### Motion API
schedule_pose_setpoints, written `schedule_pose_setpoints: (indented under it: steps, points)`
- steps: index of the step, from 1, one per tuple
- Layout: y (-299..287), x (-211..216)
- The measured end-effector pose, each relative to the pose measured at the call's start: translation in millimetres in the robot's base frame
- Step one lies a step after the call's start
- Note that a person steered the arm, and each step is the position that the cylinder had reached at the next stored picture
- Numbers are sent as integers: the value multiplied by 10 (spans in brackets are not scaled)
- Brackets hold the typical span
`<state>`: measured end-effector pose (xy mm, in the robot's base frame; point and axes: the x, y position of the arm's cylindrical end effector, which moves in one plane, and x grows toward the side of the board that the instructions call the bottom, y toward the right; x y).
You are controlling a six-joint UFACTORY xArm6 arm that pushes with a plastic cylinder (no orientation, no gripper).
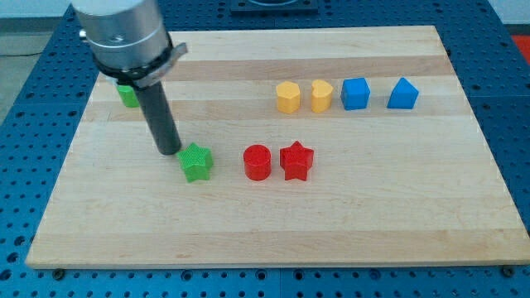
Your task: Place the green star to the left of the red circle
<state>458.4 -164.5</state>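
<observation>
my tip (170, 151) just upper-left of green star (196, 162); star sits left of red circle (257, 162), small gap. no hand here, plain rod, nothing held.

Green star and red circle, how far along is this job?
Mostly done: the green star already sits on the view's left of the red circle, in the same row, with a gap between them. In hand: my tip rests just at the star's upper left. Left: perhaps a small nudge toward the view's right to close the gap.
</observation>
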Motion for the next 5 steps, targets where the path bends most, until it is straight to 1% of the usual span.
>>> schedule_pose_setpoints:
  steps: [1, 2, 3, 5]
  points:
    - [-343, 58]
    - [-385, 230]
    - [-224, 307]
    - [51, 307]
